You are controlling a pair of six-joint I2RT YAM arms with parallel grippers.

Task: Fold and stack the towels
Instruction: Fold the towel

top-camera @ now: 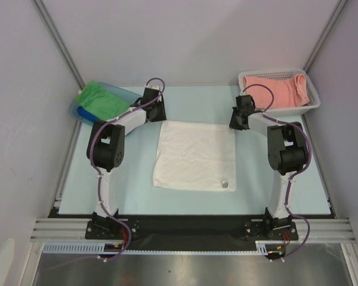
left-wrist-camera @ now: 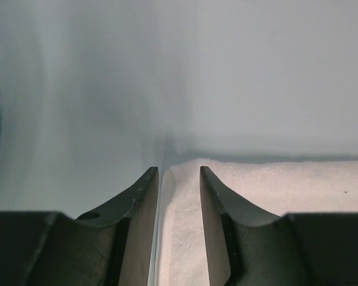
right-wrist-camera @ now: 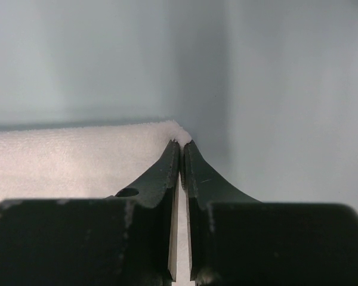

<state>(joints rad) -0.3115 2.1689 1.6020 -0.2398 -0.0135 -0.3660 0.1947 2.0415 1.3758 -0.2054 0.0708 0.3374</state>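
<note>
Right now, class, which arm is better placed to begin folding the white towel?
Probably right: right gripper is shut on the white towel, at a far corner; left gripper is open.

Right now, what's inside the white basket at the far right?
Bunched salmon pink towels fill the white basket; how many cannot be told. They cover the bottom, so anything lying under them is hidden.
</note>
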